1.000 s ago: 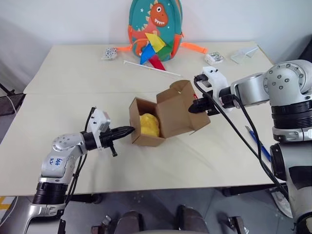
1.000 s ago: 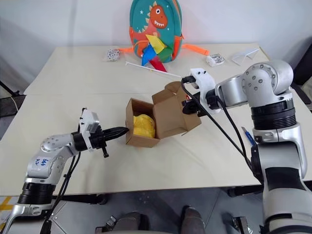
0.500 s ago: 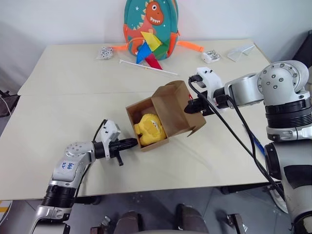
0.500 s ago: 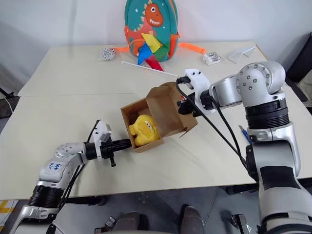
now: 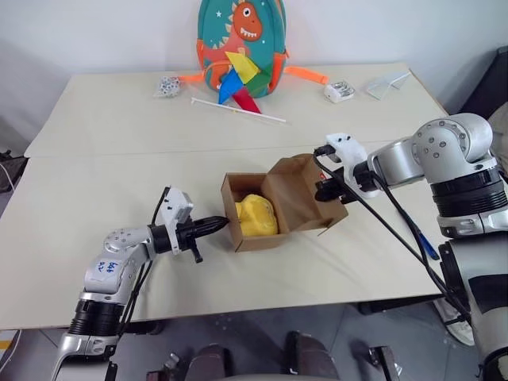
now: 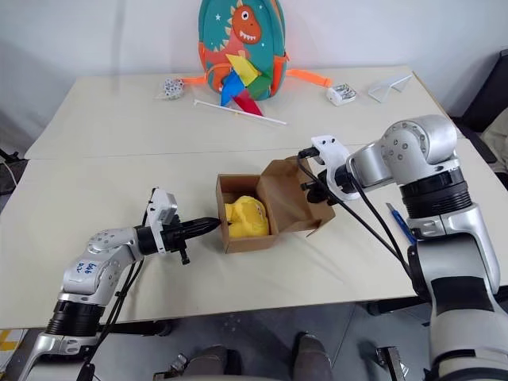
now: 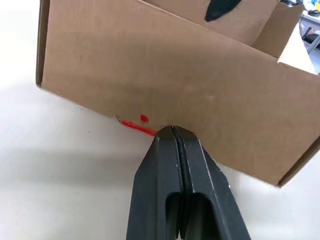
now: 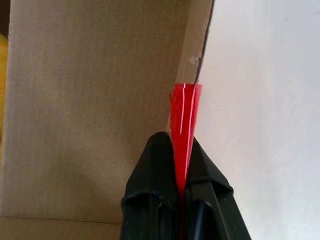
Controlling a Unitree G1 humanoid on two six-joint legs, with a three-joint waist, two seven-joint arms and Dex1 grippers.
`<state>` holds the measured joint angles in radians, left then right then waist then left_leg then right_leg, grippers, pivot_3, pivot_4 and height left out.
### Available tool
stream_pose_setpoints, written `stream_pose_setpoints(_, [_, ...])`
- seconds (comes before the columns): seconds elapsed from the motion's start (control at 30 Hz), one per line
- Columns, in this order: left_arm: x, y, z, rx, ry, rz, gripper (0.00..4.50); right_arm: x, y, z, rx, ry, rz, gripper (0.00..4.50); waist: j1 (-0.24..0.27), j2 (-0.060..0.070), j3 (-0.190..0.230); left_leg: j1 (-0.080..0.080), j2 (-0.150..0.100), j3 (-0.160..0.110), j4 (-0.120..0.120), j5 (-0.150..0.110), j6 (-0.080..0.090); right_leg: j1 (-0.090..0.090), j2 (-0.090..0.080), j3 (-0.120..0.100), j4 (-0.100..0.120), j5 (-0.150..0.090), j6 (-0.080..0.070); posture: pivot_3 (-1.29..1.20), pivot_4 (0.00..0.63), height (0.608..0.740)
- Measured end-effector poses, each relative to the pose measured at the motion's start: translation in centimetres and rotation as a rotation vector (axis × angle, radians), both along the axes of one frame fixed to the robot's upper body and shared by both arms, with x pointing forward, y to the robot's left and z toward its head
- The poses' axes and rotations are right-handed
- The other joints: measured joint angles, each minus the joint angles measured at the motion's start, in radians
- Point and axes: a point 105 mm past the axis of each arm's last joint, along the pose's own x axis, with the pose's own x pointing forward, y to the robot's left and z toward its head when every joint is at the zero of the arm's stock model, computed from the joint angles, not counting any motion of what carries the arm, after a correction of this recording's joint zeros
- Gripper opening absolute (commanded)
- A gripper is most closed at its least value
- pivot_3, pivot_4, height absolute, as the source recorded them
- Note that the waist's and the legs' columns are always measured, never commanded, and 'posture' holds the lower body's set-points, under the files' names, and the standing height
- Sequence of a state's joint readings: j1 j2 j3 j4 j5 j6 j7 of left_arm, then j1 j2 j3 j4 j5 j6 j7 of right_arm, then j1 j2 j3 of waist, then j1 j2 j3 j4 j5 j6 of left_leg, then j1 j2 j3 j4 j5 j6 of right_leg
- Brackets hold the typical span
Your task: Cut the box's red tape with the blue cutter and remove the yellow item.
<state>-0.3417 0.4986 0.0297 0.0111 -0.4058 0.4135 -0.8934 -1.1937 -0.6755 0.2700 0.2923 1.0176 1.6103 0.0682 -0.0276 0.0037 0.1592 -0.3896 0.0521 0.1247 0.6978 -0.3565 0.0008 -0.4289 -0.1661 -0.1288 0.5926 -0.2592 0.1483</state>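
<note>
The box [image 5: 262, 218] rests flat, opening up, lid raised.

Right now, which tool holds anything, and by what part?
Right tool pinches the red tape on the box lid's edge. Left tool is shut, empty, at the box's side.

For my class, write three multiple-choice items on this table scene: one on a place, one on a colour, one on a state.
1. Where is the yellow item?
A. On the backpack
B. Inside the box
C. On the floor

2. What colour is the tape between the right gripper fingers?
A. Green
B. Red
C. White

3. How is the box lid?
A. Taped shut
B. Folded open
C. Torn off

Answers: 1 B, it sits between the box walls. 2 B, a red strip is pinched. 3 B, the flap stands back, interior showing.
</note>
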Motion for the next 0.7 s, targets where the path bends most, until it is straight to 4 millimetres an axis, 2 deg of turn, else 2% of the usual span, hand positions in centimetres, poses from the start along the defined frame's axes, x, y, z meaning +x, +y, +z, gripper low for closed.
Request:
stream_pose_setpoints(0.07, [0.1,-0.1,-0.1,-0.001,0.000,0.004,0.00,-0.1,0.2,0.0,0.008,0.006,0.009,0.01,0.001,0.000,0.000,0.000,0.000,0.000,0.000,0.000,0.000,0.000,0.000,0.000,0.000,0.000,0.000,0.00,0.150,0.740])
stream_pose_setpoints(0.17, [0.1,-0.3,-0.3,0.005,0.000,0.007,0.00,-0.2,0.3,-0.1,0.014,0.012,0.012,0.69,0.000,0.000,0.000,0.000,0.000,0.000,0.000,0.000,0.000,0.000,0.000,0.000,0.000,0.000,0.000,0.00,0.150,0.740])
stream_pose_setpoints(0.3, [0.4,-0.6,-0.3,-0.002,-0.006,0.014,0.00,-0.3,0.8,0.4,0.027,0.007,0.028,2.00,0.000,0.000,0.000,0.000,0.000,0.000,0.000,0.000,0.000,0.000,0.000,0.000,0.000,0.000,0.000,0.00,0.150,0.740])
stream_pose_setpoints(0.53, [0.8,-0.6,-0.6,0.015,-0.009,0.032,0.00,-0.8,1.5,2.6,0.132,-0.037,0.067,4.33,0.001,0.000,0.000,0.000,0.000,0.000,0.000,0.000,0.000,0.000,0.000,0.000,0.000,0.000,0.000,0.00,0.150,0.740])
stream_pose_setpoints(0.57, [0.8,-0.5,-0.5,0.015,-0.010,0.034,0.00,-1.0,1.4,2.9,0.144,-0.041,0.074,4.49,0.002,0.000,0.000,0.000,0.000,0.000,0.000,0.000,0.000,0.000,0.000,0.000,0.000,0.000,0.000,0.00,0.150,0.740])
stream_pose_setpoints(0.7, [0.8,-0.1,-0.4,0.028,-0.015,0.039,0.00,-1.9,0.4,4.6,0.215,-0.088,0.102,4.49,0.002,0.000,0.000,0.000,0.000,0.000,0.000,0.000,0.000,0.000,0.000,0.000,-0.001,0.000,0.000,0.00,0.150,0.740])
